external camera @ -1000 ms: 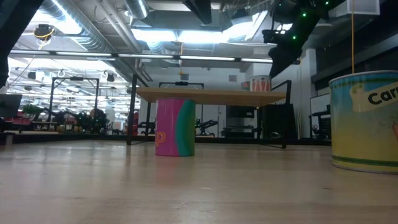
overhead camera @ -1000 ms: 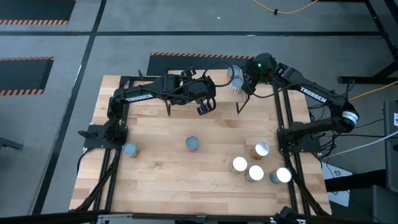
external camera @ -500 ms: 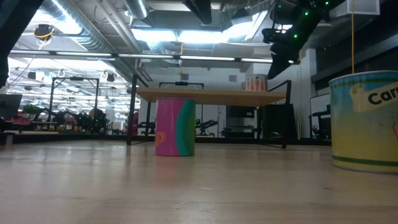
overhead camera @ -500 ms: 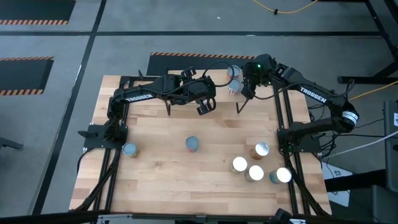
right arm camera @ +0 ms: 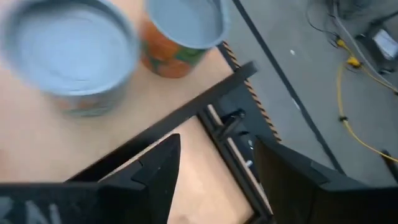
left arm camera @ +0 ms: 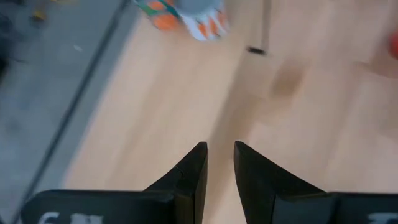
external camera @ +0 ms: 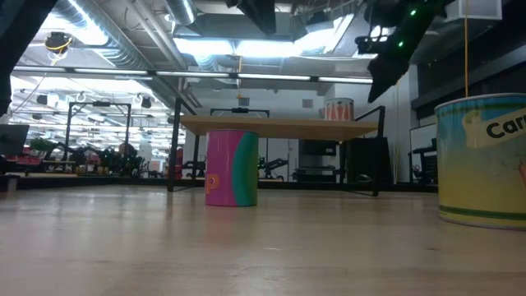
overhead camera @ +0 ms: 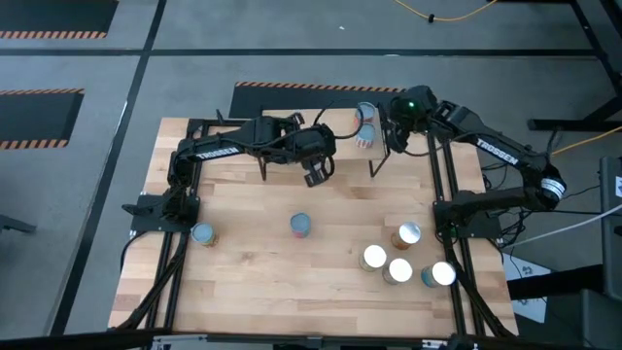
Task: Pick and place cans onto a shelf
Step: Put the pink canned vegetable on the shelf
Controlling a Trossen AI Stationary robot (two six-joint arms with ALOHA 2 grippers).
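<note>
Two cans (right arm camera: 118,46) stand on the shelf (external camera: 279,125); six wait below. My right gripper (right arm camera: 214,165), jaws apart, empty; left gripper (left arm camera: 219,163) nearly together, empty.

"TROSSEN" in white capitals on left arm (overhead camera: 216,151), along link above worktop's far-left part. Same "TROSSEN" on right arm (overhead camera: 493,147), along link near worktop's far-right corner. Low view: near can (external camera: 482,159) at worktop's right edge bears dark letters "Car", word cut off by frame. Pink-and-green can (external camera: 231,167) mid-worktop shows orange letter "P" low on pink side. Labels on other cans unreadable.
</note>
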